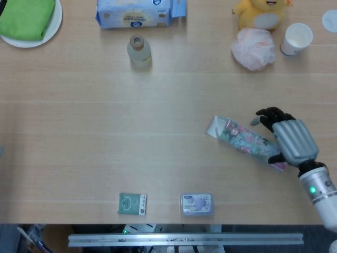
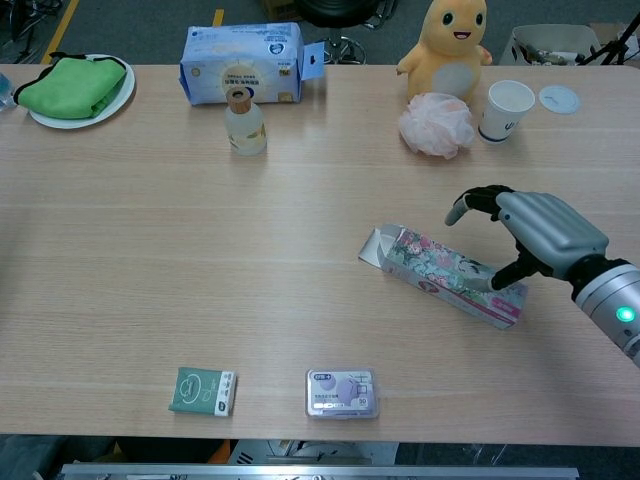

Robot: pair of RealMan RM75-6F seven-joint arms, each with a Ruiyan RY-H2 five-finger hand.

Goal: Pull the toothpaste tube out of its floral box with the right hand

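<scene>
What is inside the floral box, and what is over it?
The floral box has its left flap open, but no tube shows. The right hand is over its right end, fingers spread; contact is unclear.

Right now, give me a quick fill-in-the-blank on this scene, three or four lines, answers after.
1. The right hand reaches over the end of the ____ box.
2. The box's open flap points toward the robot's ____ side.
3. The green cloth lies on a white ____.
4. The paper cup stands next to a pink ____.

Answers: floral; left; plate; bath pouf
</scene>
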